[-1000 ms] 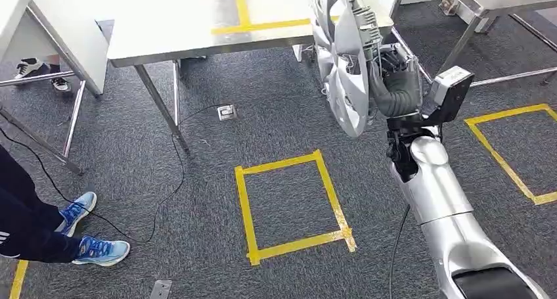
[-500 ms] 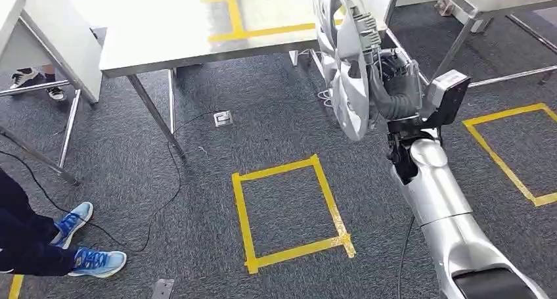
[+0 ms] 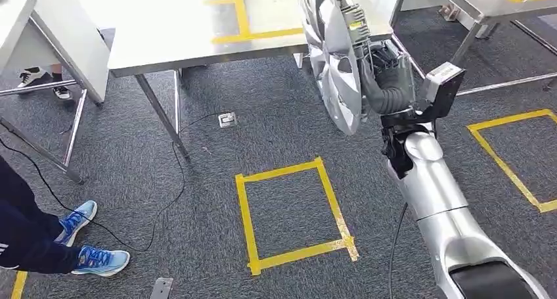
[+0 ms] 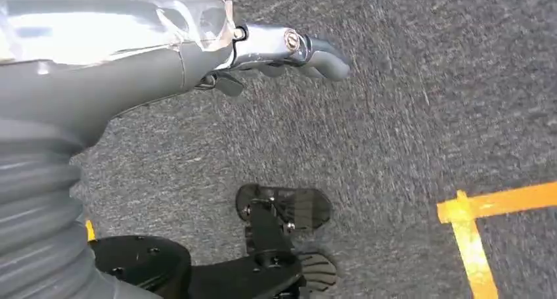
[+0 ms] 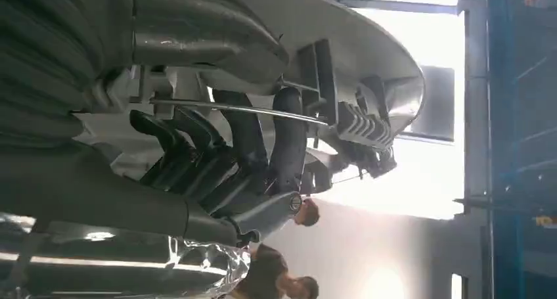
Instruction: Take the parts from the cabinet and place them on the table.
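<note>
Silver hubcap [image 3: 338, 69] stands on edge in the right hand [image 3: 387, 82], dark fingers [image 5: 263, 148] hooked around its wire ring (seen from the right wrist). It now sits slightly farther and higher than before, overlapping the steel table's [image 3: 177, 36] near right corner; the whole view has shifted a little. Left hand [image 4: 197, 56] hangs over grey carpet [image 3: 289, 200], holding nothing, fingers loosely extended. A person's blue shoes [image 3: 92, 236] stand at near left.

Up close, the right hand [image 5: 217, 161] grips the silver wheel cover [image 5: 341, 43], its dark fingers [image 5: 289, 135] curled around a thin wire ring on the cover's ribbed back. Behind it, bright window light glares, and two people's heads [image 5: 289, 279] show.
</note>
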You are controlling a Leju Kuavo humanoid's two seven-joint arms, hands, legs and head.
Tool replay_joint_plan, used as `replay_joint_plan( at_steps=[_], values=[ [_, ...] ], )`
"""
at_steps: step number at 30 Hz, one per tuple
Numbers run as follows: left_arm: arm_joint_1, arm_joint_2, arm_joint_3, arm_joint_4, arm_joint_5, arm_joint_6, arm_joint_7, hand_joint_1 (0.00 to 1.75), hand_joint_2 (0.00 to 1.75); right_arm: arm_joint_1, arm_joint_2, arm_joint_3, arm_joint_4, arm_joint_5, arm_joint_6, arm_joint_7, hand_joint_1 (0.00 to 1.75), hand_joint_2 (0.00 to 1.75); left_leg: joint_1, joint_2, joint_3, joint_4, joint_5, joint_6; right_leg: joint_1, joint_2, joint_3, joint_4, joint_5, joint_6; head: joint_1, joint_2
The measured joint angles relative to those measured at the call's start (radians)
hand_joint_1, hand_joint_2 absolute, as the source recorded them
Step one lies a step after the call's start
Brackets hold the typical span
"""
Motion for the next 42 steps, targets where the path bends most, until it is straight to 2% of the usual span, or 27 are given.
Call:
replay_joint_plan(
  at_steps=[2, 3, 4, 5, 7, 9, 10, 13, 15, 18, 19, 20, 22, 23, 25, 27, 28, 29, 30, 33, 34, 35, 36, 39, 40, 41, 42],
  values=[
    [0.001, 0.0, 0.0, 0.0, 0.0, 0.0, 0.002, 0.0, 1.75, 0.0, 0.002, 0.006, 0.0, 0.002, 0.0, 0.001, 1.75, 1.75, 0.005, 0.0, 0.0, -0.001, 0.0, -0.004, 0.005, 0.0, -0.002, 0.001, -0.002, -0.009, 0.0, 0.0],
    [0.001, 0.002, 0.0, 0.0, 0.0, 0.0, 0.002, 0.0, 1.75, -0.001, 0.003, 0.008, 0.0, 0.002, 0.0, 0.002, 1.75, 1.75, 0.006, 0.0, -0.003, 0.005, -0.005, -0.009, -0.008, 0.0, 0.0, -0.002, 0.001, -0.015, 0.001, 0.0],
    [0.001, 0.002, 0.0, 0.0, 0.0, 0.0, 0.002, 0.0, 1.75, -0.002, 0.006, 0.011, 0.0, 0.002, 0.002, 0.002, 1.75, 1.75, 0.008, 0.001, -0.013, 0.021, -0.019, -0.017, -0.008, 0.0, 0.002, -0.002, 0.0, -0.017, -0.001, 0.0],
    [0.001, 0.002, 0.0, 0.0, 0.0, -0.005, 0.002, 0.0, 1.75, -0.002, 0.008, 0.013, 0.0, 0.0, 0.003, 0.001, 1.75, 1.75, 0.011, 0.002, -0.033, 0.071, -0.053, -0.027, -0.008, 0.0, 0.003, -0.002, -0.001, -0.026, -0.005, 0.0],
    [0.001, 0.005, 0.0, 0.0, -0.005, -0.018, 0.006, 0.0, 1.75, -0.004, 0.016, 0.018, 0.0, 0.001, 0.006, 0.001, 1.75, 1.75, 0.022, 0.003, -0.112, 0.24, -0.128, -0.04, -0.007, 0.001, 0.003, -0.002, -0.002, -0.027, -0.005, 0.0],
    [0.002, 0.006, 0.0, 0.0, -0.005, -0.023, 0.008, 0.0, 1.75, -0.005, 0.021, 0.023, 0.001, 0.002, 0.008, 0.002, 1.75, 1.75, 0.026, 0.004, -0.166, 0.332, -0.146, -0.046, -0.005, 0.001, 0.004, -0.001, -0.004, -0.028, -0.005, 0.0],
    [0.002, 0.008, 0.0, 0.0, -0.005, -0.024, 0.009, 0.0, 1.75, -0.006, 0.024, 0.026, 0.001, 0.003, 0.009, 0.003, 1.75, 1.75, 0.027, 0.006, -0.159, 0.307, -0.117, -0.045, -0.005, 0.001, 0.006, -0.001, -0.005, -0.028, -0.005, 0.0],
    [0.001, 0.011, 0.0, 0.0, -0.006, -0.024, 0.009, 0.0, 1.75, -0.016, 0.034, 0.038, 0.0, 0.003, 0.016, 0.008, 1.75, 1.75, 0.026, 0.008, -0.041, 0.045, 0.025, -0.029, -0.003, 0.004, 0.017, -0.002, -0.009, -0.027, -0.006, 0.0],
    [0.0, 0.013, 0.0, 0.0, -0.006, -0.024, 0.008, 0.0, 1.75, -0.028, 0.039, 0.045, 0.001, 0.002, 0.018, 0.011, 1.75, 1.75, 0.018, 0.009, -0.023, 0.006, 0.009, -0.019, 0.006, 0.006, 0.012, -0.002, -0.011, -0.022, -0.005, 0.0],
    [0.001, 0.014, 0.001, 0.0, -0.007, -0.021, 0.008, 0.0, 1.75, -0.038, 0.044, 0.06, 0.001, -0.002, 0.02, 0.012, 1.75, 1.75, 0.014, 0.008, -0.013, 0.0, 0.011, -0.005, 0.005, 0.005, 0.016, -0.01, -0.009, -0.002, -0.005, 0.0],
    [0.001, 0.012, 0.001, 0.0, -0.008, -0.021, 0.007, 0.0, 1.75, -0.043, 0.044, 0.066, 0.002, -0.003, 0.021, 0.013, 1.75, 1.75, 0.025, 0.011, -0.002, -0.018, 0.021, 0.004, 0.003, 0.0, 0.005, 0.003, -0.018, -0.001, -0.003, 0.0],
    [0.0, 0.012, 0.001, 0.0, -0.009, -0.021, 0.006, 0.0, 1.75, -0.05, 0.044, 0.069, 0.003, -0.005, 0.023, 0.013, 1.75, 1.75, 0.022, 0.01, 0.001, -0.023, 0.024, 0.011, 0.005, 0.0, -0.013, 0.039, -0.037, -0.006, -0.001, 0.0],
    [-0.001, 0.012, 0.002, 0.0, -0.009, -0.021, 0.006, 0.0, 1.75, -0.057, 0.045, 0.072, 0.005, -0.005, 0.025, 0.013, 1.75, 1.75, 0.02, 0.01, 0.0, -0.023, 0.024, 0.011, 0.006, 0.0, -0.041, 0.096, -0.062, -0.012, -0.001, 0.0],
    [-0.002, 0.012, 0.004, 0.0, -0.01, -0.021, 0.006, 0.0, 1.75, -0.063, 0.047, 0.077, 0.007, -0.007, 0.027, 0.012, 1.75, 1.75, 0.018, 0.01, 0.001, -0.022, 0.022, 0.013, 0.005, 0.0, -0.099, 0.214, -0.104, -0.017, -0.001, 0.0],
    [-0.002, 0.011, 0.006, 0.0, -0.014, -0.021, 0.006, 0.0, 1.75, -0.064, 0.05, 0.088, 0.012, -0.008, 0.028, 0.013, 1.75, 1.75, 0.015, 0.009, 0.001, -0.02, 0.02, 0.016, 0.005, 0.0, -0.164, 0.333, -0.131, -0.011, -0.001, 0.0],
    [-0.002, 0.011, 0.007, 0.0, -0.016, -0.021, 0.006, 0.0, 1.75, -0.064, 0.053, 0.098, 0.016, -0.008, 0.028, 0.016, 1.75, 1.75, 0.015, 0.004, 0.005, -0.017, 0.016, 0.015, 0.004, 0.0, -0.135, 0.261, -0.09, 0.006, 0.0, 0.0],
    [-0.002, 0.011, 0.007, 0.0, -0.018, -0.021, 0.006, 0.0, 1.75, -0.067, 0.053, 0.102, 0.016, -0.008, 0.028, 0.016, 1.75, 1.75, 0.016, 0.0, 0.007, -0.013, 0.011, 0.011, 0.003, -0.001, -0.083, 0.152, -0.045, 0.017, 0.0, 0.0],
    [-0.002, 0.01, 0.007, 0.0, -0.018, -0.021, 0.006, 0.0, 1.75, -0.071, 0.053, 0.106, 0.016, -0.009, 0.028, 0.016, 1.75, 1.75, 0.016, -0.001, 0.008, -0.006, 0.005, 0.007, 0.003, -0.003, -0.034, 0.05, -0.007, 0.021, 0.0, 0.0],
    [-0.002, 0.011, 0.007, 0.0, -0.018, -0.022, 0.006, 0.0, 1.75, -0.075, 0.053, 0.11, 0.016, -0.01, 0.028, 0.016, 1.75, 1.75, 0.009, -0.001, 0.001, 0.002, -0.003, 0.0, 0.007, -0.004, -0.011, 0.006, -0.003, 0.012, 0.001, 0.0],
    [0.0, 0.011, 0.008, 0.0, -0.019, -0.02, 0.006, 0.0, 1.75, -0.079, 0.061, 0.121, 0.017, -0.013, 0.028, 0.017, 1.75, 1.75, 0.009, 0.0, -0.001, 0.007, -0.009, -0.008, 0.012, -0.002, -0.009, 0.009, -0.003, -0.007, 0.0, 0.0],
    [0.0, 0.01, 0.01, 0.0, -0.017, -0.012, 0.006, 0.0, 1.75, -0.08, 0.061, 0.124, 0.018, -0.014, 0.03, 0.018, 1.75, 1.75, 0.01, 0.0, 0.0, 0.009, -0.011, -0.011, 0.01, -0.003, -0.008, 0.006, -0.002, -0.013, -0.001, 0.0],
    [0.0, 0.01, 0.012, 0.0, -0.017, -0.005, 0.006, 0.0, 1.75, -0.082, 0.063, 0.126, 0.018, -0.015, 0.031, 0.019, 1.75, 1.75, 0.014, 0.001, -0.008, 0.017, -0.02, -0.02, -0.004, -0.002, -0.005, 0.003, -0.001, -0.017, 0.0, 0.0],
    [0.0, 0.008, 0.014, 0.0, -0.016, -0.002, 0.005, 0.0, 1.75, -0.085, 0.064, 0.129, 0.018, -0.016, 0.032, 0.019, 1.75, 1.75, 0.014, 0.002, -0.019, 0.044, -0.039, -0.028, -0.003, -0.002, -0.003, 0.003, -0.004, -0.022, -0.002, 0.0],
    [0.0, 0.005, 0.015, 0.0, -0.016, 0.003, 0.005, 0.0, 1.75, -0.091, 0.07, 0.138, 0.02, -0.018, 0.035, 0.018, 1.75, 1.75, 0.025, 0.003, -0.136, 0.28, -0.145, -0.043, -0.002, -0.001, -0.002, 0.004, -0.007, -0.032, -0.003, 0.0],
    [0.001, 0.004, 0.015, 0.0, -0.016, 0.003, 0.003, 0.0, 1.75, -0.091, 0.071, 0.141, 0.023, -0.018, 0.035, 0.018, 1.75, 1.75, 0.027, 0.004, -0.17, 0.337, -0.153, -0.045, -0.001, -0.001, 0.0, 0.004, -0.008, -0.033, -0.002, 0.0],
    [0.002, 0.003, 0.016, 0.0, -0.016, 0.003, 0.002, 0.0, 1.75, -0.091, 0.072, 0.144, 0.027, -0.019, 0.035, 0.019, 1.75, 1.75, 0.027, 0.005, -0.181, 0.341, -0.134, -0.046, -0.001, 0.0, 0.003, 0.004, -0.01, -0.034, -0.002, 0.0],
    [0.002, 0.003, 0.017, 0.0, -0.016, 0.003, -0.001, 0.0, 1.75, -0.091, 0.073, 0.148, 0.029, -0.021, 0.035, 0.019, 1.75, 1.75, 0.028, 0.008, -0.165, 0.291, -0.093, -0.045, -0.002, 0.001, 0.007, 0.004, -0.013, -0.032, -0.003, 0.0]
  ],
)
